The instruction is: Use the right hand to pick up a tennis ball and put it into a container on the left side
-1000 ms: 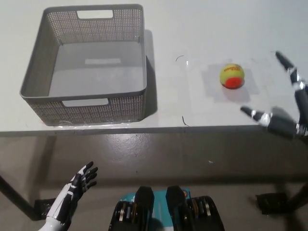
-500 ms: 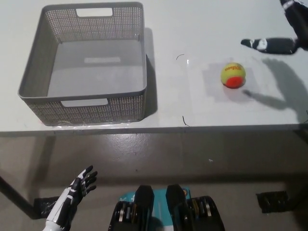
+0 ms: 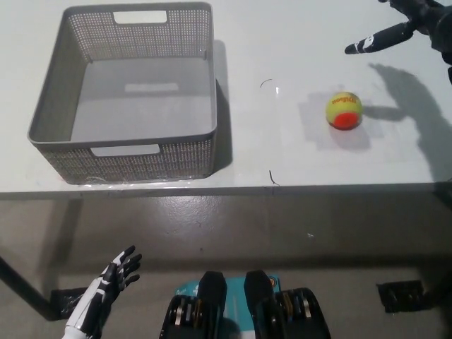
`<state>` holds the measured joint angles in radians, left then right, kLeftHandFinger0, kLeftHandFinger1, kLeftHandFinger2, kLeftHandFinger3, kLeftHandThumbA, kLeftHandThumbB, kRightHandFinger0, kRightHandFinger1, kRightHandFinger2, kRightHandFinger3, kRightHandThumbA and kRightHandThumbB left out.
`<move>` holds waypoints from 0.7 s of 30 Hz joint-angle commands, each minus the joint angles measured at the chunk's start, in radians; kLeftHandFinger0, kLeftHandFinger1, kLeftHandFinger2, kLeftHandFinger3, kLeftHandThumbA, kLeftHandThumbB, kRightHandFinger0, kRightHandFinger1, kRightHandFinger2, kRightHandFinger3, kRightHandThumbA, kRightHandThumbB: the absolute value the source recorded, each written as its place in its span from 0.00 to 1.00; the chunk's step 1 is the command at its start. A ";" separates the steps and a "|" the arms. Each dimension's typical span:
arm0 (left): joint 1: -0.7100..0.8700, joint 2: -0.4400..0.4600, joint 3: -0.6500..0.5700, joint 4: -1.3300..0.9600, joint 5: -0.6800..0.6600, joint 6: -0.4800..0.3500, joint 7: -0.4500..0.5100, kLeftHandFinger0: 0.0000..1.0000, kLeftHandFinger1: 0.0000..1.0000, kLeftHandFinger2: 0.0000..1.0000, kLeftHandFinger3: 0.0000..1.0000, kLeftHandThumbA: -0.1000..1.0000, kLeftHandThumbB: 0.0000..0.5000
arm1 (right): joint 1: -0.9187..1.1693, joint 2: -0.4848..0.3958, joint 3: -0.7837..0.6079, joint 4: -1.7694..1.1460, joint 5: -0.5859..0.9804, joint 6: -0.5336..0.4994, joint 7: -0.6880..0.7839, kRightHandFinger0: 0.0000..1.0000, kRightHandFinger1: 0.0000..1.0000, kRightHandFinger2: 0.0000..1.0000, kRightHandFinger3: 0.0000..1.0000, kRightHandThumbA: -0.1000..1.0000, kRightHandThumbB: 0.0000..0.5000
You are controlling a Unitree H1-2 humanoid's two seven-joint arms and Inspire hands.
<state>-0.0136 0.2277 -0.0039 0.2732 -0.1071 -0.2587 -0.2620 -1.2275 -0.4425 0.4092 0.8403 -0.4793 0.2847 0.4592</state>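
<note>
Tennis ball [image 3: 344, 110] sits alone on the white bench [image 3: 282, 42], well right of the grey container [image 3: 127, 92], untouched. Right hand [image 3: 406, 25] is now at the far side of the ball, up in the top right corner, fingers spread apart and holding nothing. A second ago it was at the bench's near edge, right of the ball; it has swung up and past the ball, its shadow now falling just right of the ball. Ball has not moved relative to the container. Reach looks still in progress, no grasp yet; hand probably needs to come back down over the ball. Left hand [image 3: 106, 286] rests low, below the container, off the bench, fingers apart.
</note>
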 commanded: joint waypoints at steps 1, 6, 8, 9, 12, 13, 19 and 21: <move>0.008 0.020 0.004 -0.029 -0.006 -0.014 -0.014 1.00 1.00 1.00 1.00 1.00 0.85 | -0.094 0.016 -0.002 0.075 0.024 -0.054 0.056 1.00 1.00 1.00 1.00 1.00 0.90; 0.003 0.018 0.003 -0.028 -0.016 -0.020 -0.020 1.00 1.00 1.00 1.00 1.00 0.80 | -0.101 0.026 -0.008 0.130 0.028 -0.058 0.059 1.00 1.00 1.00 1.00 1.00 0.85; 0.002 0.019 0.005 -0.025 -0.019 -0.018 -0.021 1.00 1.00 1.00 1.00 1.00 0.82 | -0.095 0.031 0.001 0.156 0.017 -0.073 0.047 1.00 1.00 1.00 1.00 1.00 0.88; 0.002 0.019 0.005 -0.025 -0.019 -0.017 -0.020 1.00 1.00 1.00 1.00 1.00 0.81 | -0.096 0.033 0.000 0.174 0.019 -0.085 0.046 1.00 1.00 1.00 1.00 1.00 0.87; 0.006 0.023 0.005 -0.025 -0.015 -0.018 -0.020 1.00 1.00 1.00 1.00 1.00 0.81 | -0.098 0.041 0.007 0.217 0.013 -0.116 0.041 1.00 1.00 1.00 1.00 1.00 0.90; 0.004 0.021 0.007 -0.023 -0.017 -0.019 -0.019 1.00 1.00 1.00 1.00 1.00 0.82 | -0.103 0.046 0.018 0.240 0.001 -0.128 0.032 1.00 1.00 1.00 1.00 1.00 0.89; 0.003 0.016 0.010 -0.022 -0.020 -0.028 -0.016 1.00 1.00 1.00 1.00 1.00 0.80 | -0.120 0.075 0.023 0.375 0.004 -0.200 0.000 1.00 1.00 1.00 1.00 1.00 0.84; 0.004 0.018 0.011 -0.021 -0.020 -0.034 -0.019 1.00 1.00 1.00 1.00 1.00 0.75 | -0.126 0.085 0.019 0.410 0.009 -0.208 -0.005 1.00 1.00 1.00 1.00 1.00 0.87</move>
<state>-0.0105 0.2305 -0.0020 0.2707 -0.1103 -0.2593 -0.2671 -1.2533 -0.3601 0.4270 1.2127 -0.4723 0.1579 0.4927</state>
